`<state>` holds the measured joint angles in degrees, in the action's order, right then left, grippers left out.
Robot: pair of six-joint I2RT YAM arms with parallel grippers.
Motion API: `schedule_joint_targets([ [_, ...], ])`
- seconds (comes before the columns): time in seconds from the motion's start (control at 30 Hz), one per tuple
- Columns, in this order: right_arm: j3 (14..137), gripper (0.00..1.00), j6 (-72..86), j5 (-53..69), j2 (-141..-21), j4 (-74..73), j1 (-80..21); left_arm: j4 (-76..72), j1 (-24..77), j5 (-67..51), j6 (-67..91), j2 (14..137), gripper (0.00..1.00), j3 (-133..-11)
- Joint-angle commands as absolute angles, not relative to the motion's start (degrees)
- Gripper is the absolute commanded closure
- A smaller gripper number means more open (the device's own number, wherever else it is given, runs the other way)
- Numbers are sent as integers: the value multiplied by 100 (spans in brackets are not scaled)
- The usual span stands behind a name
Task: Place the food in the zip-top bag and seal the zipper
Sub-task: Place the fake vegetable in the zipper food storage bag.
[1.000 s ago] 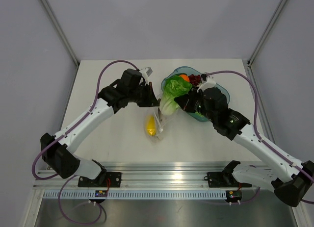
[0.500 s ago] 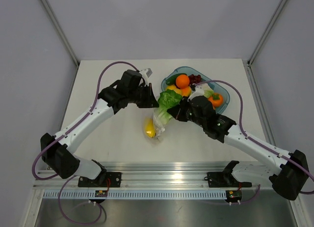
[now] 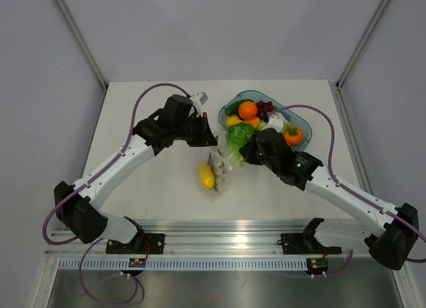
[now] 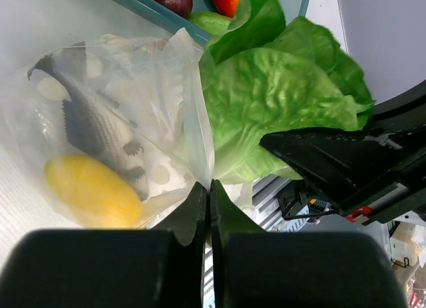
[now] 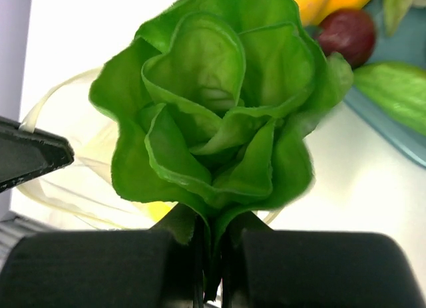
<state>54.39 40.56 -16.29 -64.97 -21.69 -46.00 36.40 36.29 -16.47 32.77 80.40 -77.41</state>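
Observation:
The clear zip-top bag (image 3: 216, 169) lies at the table's middle with a yellow lemon (image 3: 206, 177) and a grey piece (image 4: 100, 132) inside. My left gripper (image 4: 210, 185) is shut on the bag's mouth edge (image 4: 196, 122) and holds it up. My right gripper (image 5: 214, 221) is shut on the green lettuce (image 5: 216, 122), which hangs at the bag's mouth (image 3: 238, 136). The lettuce also shows in the left wrist view (image 4: 279, 95), beside the bag's lifted edge. The zipper strip is not clear to see.
The teal oval tray (image 3: 303, 122) at the back right holds oranges (image 3: 247, 110), a cucumber (image 3: 233, 108), dark red grapes (image 3: 265, 107) and other toy food. The rail runs along the near edge (image 3: 219, 245).
My right gripper has carried the lettuce down, then settled it at the bag's mouth. My left gripper has kept hold of the bag's edge.

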Motion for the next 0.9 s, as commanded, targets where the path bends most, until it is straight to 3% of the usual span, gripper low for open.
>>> schedule_joint_targets([
  [0.0,6020,100,3569,-2407,-6363,-2741,-4658,3436,3639,-1819,3147,7805,100,-8032],
  [0.37,6846,100,3129,-2988,-6504,-3700,-4843,3630,3647,-1801,3041,7919,100,-8341],
  [0.87,6838,100,3401,-1732,-6539,-2189,-4852,3577,3709,-1969,2865,8218,100,-8130],
])
